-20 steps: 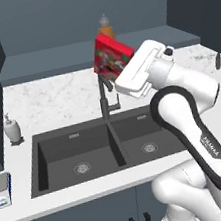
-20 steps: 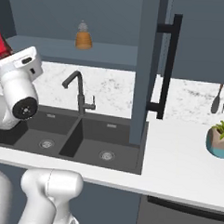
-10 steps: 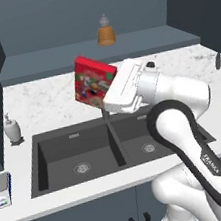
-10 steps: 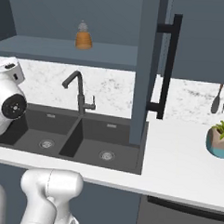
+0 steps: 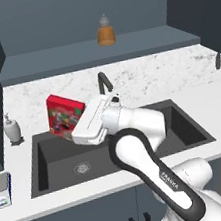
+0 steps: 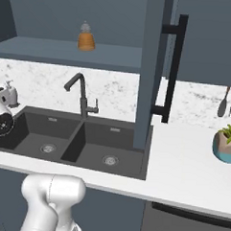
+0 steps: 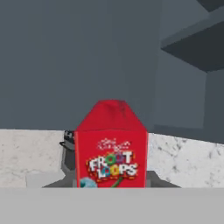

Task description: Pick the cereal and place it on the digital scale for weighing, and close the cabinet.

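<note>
- Fingers of the gripper [image 5: 74, 133] are clamped on the cereal [image 5: 65, 115], which juts out ahead of the white hand over the left basin of the sink [image 5: 49, 157]
- Seen from the hand, the cereal [image 7: 111, 146] stands straight in front of the fingers, its red front with the printed lettering facing the camera and its top fold uppermost; the fingertips themselves are hidden at the bottom of that view
- Left of the fingers and lower, at the counter's near left edge, sits the digital scale [image 5: 2, 189], well apart from the box and cut off by the picture's edge
- Just beyond the box to the fingers' left stands a white soap dispenser [image 5: 12, 130] on the marble counter [image 5: 172, 72]
- Behind the hand rises the black faucet [image 5: 104, 82], close to the wrist
- Above and behind the fingers, an amber bottle [image 5: 104, 31] stands on the shelf of the cabinet [image 5: 88, 55]
- From the right base view the cabinet door [image 6: 151, 66] stands swung open, edge-on, with its long black bar handle [image 6: 174, 63] toward the camera
- Far right of the fingers, a potted plant [image 6: 226, 142] rests on the counter, with utensils [image 6: 227, 101] hanging on the wall behind it
</note>
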